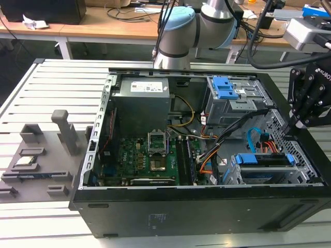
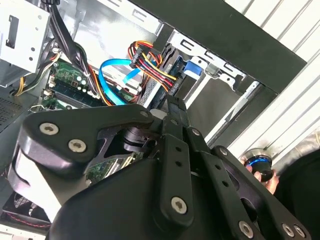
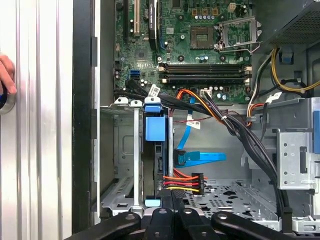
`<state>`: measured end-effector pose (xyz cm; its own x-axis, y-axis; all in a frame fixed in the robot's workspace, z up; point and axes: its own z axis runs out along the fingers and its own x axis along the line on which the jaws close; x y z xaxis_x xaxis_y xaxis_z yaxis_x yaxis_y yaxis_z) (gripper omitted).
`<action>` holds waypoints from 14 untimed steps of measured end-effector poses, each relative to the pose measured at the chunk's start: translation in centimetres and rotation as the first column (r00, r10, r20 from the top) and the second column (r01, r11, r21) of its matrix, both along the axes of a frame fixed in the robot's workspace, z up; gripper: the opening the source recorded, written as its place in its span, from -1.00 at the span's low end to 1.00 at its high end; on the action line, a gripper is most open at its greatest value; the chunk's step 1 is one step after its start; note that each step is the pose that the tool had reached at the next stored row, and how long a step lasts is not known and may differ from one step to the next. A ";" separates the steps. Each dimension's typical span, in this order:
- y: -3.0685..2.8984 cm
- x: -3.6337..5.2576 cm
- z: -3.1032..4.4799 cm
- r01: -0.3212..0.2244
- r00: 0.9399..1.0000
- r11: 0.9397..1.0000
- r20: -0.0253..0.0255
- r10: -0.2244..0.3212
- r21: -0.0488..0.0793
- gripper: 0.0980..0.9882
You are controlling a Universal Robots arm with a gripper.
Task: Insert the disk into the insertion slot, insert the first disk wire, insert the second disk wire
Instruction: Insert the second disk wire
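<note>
The disk (image 3: 153, 129), in its bright blue carrier, stands on edge inside the insertion slot (image 3: 122, 150), a silver perforated cage; in the exterior view the disk (image 1: 262, 159) sits in the slot (image 1: 305, 173) at the case's near right corner. A blue flat wire (image 3: 202, 157) lies beside the disk's edge with its plug loose. A red, yellow and black wire bundle (image 3: 182, 183) reaches the same edge beside my gripper (image 3: 170, 196). The gripper (image 2: 173, 104) is shut, nothing showing between its fingers, with its tips at the disk's wire end. In the exterior view the gripper (image 1: 288, 126) hangs over the slot.
The open computer case (image 1: 170, 206) lies on a slatted metal table (image 1: 51, 82). The motherboard (image 3: 200, 30), the grey drive bay with blue tabs (image 1: 227, 93) and black cables (image 3: 250, 145) crowd around. A person's hand (image 3: 5, 75) rests on a round blue object (image 2: 257, 163) outside the case.
</note>
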<state>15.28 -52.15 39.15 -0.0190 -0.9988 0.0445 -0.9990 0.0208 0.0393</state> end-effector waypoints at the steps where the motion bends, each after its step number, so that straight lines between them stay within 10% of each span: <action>1: 0.00 0.00 0.01 0.000 1.000 1.000 0.000 0.000 0.000 -0.98; 6: 0.00 0.00 0.04 0.000 1.000 1.000 0.000 0.000 0.000 -0.54; 14: 0.63 -0.85 -0.91 0.000 1.000 1.000 0.000 0.000 -0.002 -0.54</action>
